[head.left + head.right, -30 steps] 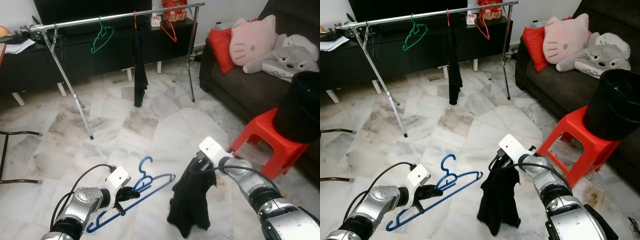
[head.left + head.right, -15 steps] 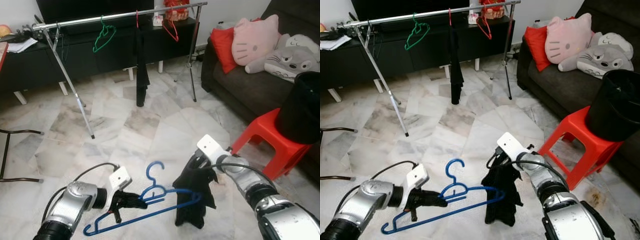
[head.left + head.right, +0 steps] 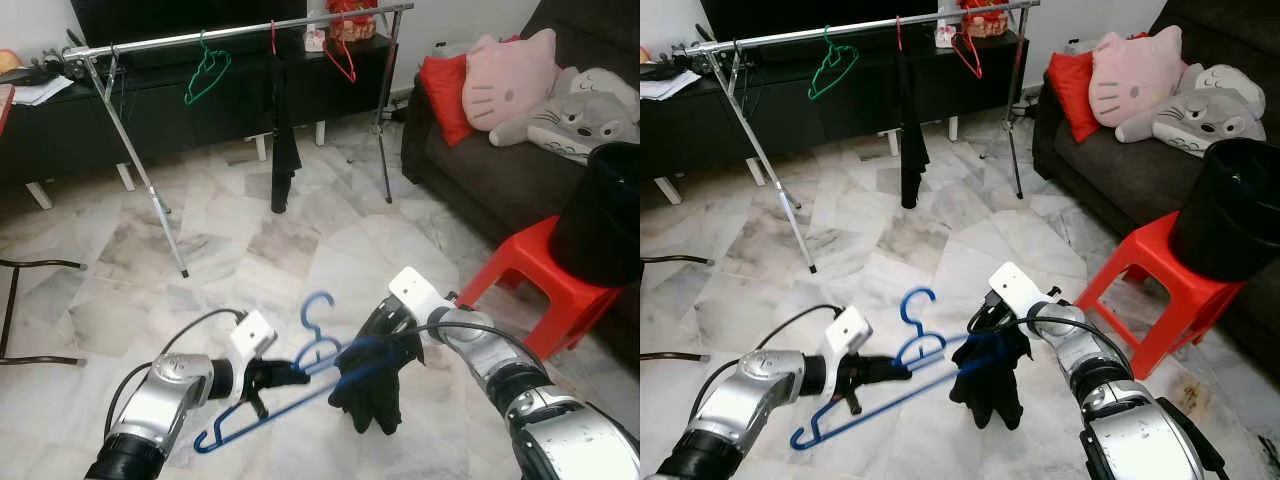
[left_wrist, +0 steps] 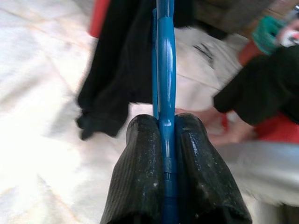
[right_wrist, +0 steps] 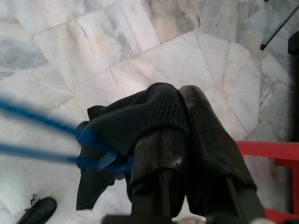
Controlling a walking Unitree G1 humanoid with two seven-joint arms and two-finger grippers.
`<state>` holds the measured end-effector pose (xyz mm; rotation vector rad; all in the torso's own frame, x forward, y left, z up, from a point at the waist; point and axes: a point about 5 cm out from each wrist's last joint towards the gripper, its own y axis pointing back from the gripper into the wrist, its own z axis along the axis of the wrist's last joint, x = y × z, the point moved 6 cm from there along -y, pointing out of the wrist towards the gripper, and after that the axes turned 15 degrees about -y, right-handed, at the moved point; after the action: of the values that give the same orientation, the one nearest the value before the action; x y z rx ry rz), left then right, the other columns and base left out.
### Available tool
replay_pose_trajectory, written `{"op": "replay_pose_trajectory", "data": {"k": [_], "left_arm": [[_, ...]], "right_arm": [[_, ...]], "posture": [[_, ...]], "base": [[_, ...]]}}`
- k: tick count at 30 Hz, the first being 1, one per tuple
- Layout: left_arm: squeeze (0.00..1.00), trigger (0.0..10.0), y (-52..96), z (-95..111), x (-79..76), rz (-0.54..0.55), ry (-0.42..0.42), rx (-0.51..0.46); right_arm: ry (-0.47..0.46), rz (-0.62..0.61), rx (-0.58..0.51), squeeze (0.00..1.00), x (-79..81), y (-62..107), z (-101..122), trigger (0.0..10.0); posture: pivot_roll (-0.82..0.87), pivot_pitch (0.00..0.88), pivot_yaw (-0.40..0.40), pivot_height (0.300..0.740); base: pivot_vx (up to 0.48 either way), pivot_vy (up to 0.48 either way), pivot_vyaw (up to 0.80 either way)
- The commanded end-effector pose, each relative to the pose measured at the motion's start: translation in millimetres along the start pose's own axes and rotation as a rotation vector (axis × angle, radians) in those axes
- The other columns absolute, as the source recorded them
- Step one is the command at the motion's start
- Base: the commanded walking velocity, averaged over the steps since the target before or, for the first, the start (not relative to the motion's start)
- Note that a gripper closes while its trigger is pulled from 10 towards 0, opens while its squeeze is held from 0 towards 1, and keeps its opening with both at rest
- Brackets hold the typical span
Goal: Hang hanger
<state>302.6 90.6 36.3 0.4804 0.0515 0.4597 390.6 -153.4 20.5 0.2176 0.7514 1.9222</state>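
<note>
Marble floor (image 3: 300,250) spreads before us, a clothes rack (image 3: 240,30) standing at the far side. Our right gripper (image 5: 187,135) is clamped on a black garment (image 3: 372,385) above the floor. Our left gripper (image 4: 163,140) pinches the blue hanger (image 3: 290,385), whose end is in front of the garment.

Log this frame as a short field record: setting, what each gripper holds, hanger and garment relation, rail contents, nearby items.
setting: living room, marble floor
left gripper: shut on blue hanger, gripping its upper arm
right gripper: shut on black garment
relation: one hanger end in front of the garment, which hangs bunched below
clothes rail: green hanger, red hanger, dark garment hanging
nearby: red stool carrying black bin; sofa with plush cushions
</note>
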Motion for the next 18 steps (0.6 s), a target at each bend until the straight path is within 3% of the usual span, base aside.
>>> {"op": "replay_pose_trajectory", "data": {"k": [1,8,18], "left_arm": [[0.0,10.0,1.0,5,9.7,0.056,-0.012,-0.014],[0.0,10.0,1.4,5,11.8,0.072,-0.026,-0.005],[0.0,10.0,3.7,1,32.9,0.227,-0.056,0.023]], "right_arm": [[-0.007,0.004,-0.034,0.0,-1.1,0.9,7,10.0],[-0.011,-0.002,-0.032,0.0,-2.6,1.6,5,10.0],[-0.027,-0.05,-0.033,0.0,-10.6,2.7,8,10.0]], "posture": [[-0.06,0.0,-0.019,0.74],[-0.06,0.0,-0.019,0.74],[-0.06,0.0,-0.021,0.74]], "base": [[0.0,0.0,0.0],[0.0,0.0,0.0],[0.0,0.0,0.0]]}}
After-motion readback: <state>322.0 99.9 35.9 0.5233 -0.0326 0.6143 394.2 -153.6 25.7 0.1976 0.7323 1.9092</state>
